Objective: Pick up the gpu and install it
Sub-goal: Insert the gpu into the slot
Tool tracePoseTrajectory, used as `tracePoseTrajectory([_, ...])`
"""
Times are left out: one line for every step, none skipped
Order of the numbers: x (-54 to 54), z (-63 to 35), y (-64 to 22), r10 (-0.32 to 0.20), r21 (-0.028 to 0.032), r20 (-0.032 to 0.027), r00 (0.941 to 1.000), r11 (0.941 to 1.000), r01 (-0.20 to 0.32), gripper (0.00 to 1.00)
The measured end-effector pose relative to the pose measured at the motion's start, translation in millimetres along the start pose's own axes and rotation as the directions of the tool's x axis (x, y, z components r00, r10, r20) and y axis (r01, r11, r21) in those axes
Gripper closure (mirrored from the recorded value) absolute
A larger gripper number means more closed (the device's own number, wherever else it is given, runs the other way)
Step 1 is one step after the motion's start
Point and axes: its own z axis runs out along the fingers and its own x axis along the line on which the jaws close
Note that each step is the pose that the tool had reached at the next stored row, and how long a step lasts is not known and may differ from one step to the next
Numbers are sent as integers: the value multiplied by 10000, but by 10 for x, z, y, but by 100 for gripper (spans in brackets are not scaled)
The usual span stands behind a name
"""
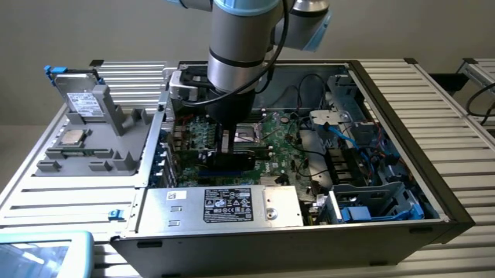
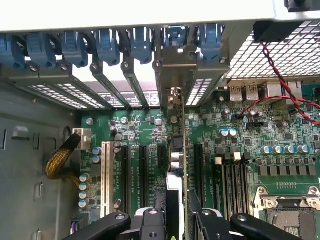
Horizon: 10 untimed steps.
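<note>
Inside the case (image 1: 270,249), jaws grip the upright gpu (image 2: 176,150) over the motherboard (image 2: 280,130).

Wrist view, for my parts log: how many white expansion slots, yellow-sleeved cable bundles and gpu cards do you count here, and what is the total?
White expansion slot: 1
Yellow-sleeved cable bundle: 1
gpu between the fingers: 1
Total: 3
</note>
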Motion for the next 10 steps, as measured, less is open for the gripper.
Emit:
tracePoseTrajectory([0, 0, 0, 0, 0, -1, 10000, 10000, 0, 72])
tracePoseTrajectory([0, -1, 0, 0, 0, -2, 10000, 10000, 0, 72])
tracePoseTrajectory([0, -1, 0, -1, 0, -3, 10000, 10000, 1, 72])
tracePoseTrajectory([0, -1, 0, -1, 0, -2, 10000, 10000, 1, 72])
tracePoseTrajectory([-1, 0, 0, 25, -1, 1, 10000, 10000, -25, 72])
tracePoseTrajectory([-1, 1, 0, 101, -3, 13, 9999, 9999, -101, 72])
tracePoseTrajectory([-1, 3, 0, 204, -7, 27, 9998, 9998, -204, 72])
tracePoseTrajectory([-1, 4, -1, 308, -11, 41, 9995, 9995, -308, 72])
tracePoseTrajectory([-1, 4, -1, 381, -14, 53, 9993, 9993, -381, 72])
tracePoseTrajectory([-1, 5, -1, 415, -15, 58, 9991, 9991, -415, 72])
